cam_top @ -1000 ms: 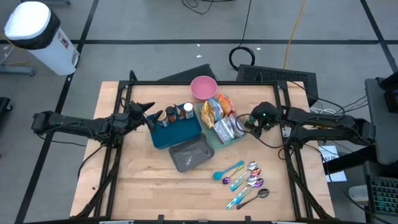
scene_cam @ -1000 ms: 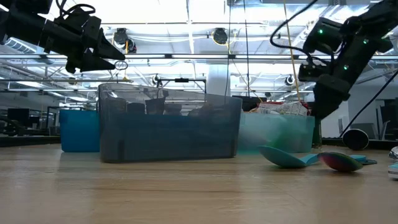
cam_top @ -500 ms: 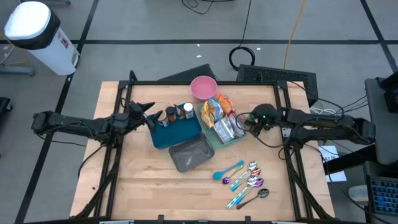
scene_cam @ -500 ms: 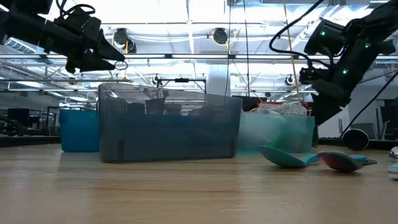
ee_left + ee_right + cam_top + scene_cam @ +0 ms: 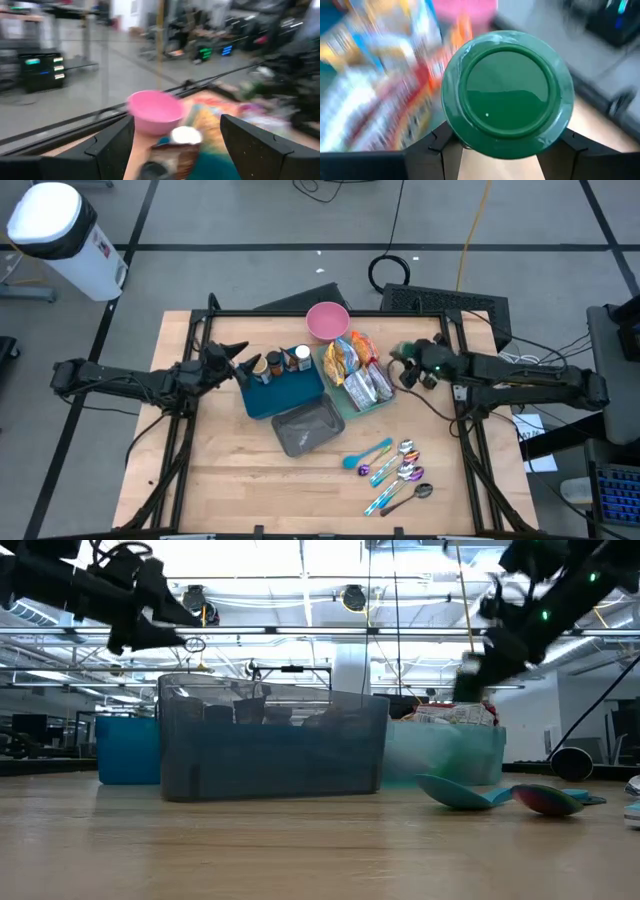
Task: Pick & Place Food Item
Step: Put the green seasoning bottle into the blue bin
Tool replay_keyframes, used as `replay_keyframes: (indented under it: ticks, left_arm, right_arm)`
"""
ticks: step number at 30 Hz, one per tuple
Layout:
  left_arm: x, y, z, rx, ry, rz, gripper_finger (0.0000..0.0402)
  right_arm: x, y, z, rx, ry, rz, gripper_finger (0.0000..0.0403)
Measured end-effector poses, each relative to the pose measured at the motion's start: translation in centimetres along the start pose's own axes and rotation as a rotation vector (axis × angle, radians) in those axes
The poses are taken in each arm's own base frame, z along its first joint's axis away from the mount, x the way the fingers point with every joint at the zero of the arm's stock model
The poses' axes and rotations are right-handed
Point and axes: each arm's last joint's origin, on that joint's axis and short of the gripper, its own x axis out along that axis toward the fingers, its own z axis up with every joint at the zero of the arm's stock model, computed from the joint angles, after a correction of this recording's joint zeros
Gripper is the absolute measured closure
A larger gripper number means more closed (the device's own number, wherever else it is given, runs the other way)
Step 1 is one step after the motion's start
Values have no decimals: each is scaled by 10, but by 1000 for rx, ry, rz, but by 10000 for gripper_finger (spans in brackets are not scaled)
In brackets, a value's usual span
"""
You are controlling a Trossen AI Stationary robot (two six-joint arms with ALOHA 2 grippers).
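Right wrist view: right gripper [image 5: 503, 150] clamps green-lidded jar [image 5: 507, 94], beside snack packets [image 5: 358, 370]. Left gripper [image 5: 238, 363] spread open, empty.

From directly overhead we see the whole table [image 5: 230, 480]. At tabletop level we look across a grey bin [image 5: 270, 745]. Our left wrist camera faces the pink bowl [image 5: 155, 111], also visible overhead at 12 o'clock; our right wrist camera sits close behind a green lid [image 5: 507, 92].

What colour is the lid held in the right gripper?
Green lid, clearest in the right wrist view.
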Motion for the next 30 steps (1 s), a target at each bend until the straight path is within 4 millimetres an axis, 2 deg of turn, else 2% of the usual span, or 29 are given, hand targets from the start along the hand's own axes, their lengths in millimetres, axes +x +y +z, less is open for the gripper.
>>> replay_keyframes:
  ticks: [4, 8, 12, 17, 21, 25, 30]
  left_arm:
    - [3, -8, 14, -23, -30, -66, 105]
    - [15, -24, 39, 2, 17, -108, 105]
    - [42, -52, 62, 44, 109, -231, 105]
    - [83, -94, 77, 115, 187, -427, 105]
    - [117, -125, 72, 169, 254, -548, 105]
    - [144, -152, 67, 208, 272, -634, 105]
    - [165, -175, 52, 276, 365, -721, 105]
  right_arm:
    - [-13, 8, 19, -29, -209, 96, 216]
    - [-21, 26, 31, -84, -348, 288, 216]
    - [-17, 55, 33, -123, -382, 491, 216]
    - [-1, 97, 22, -201, -352, 614, 216]
    - [10, 118, 18, -238, -364, 662, 216]
    - [15, 132, 30, -244, -355, 687, 216]
    - [25, 142, 28, -278, -300, 679, 216]
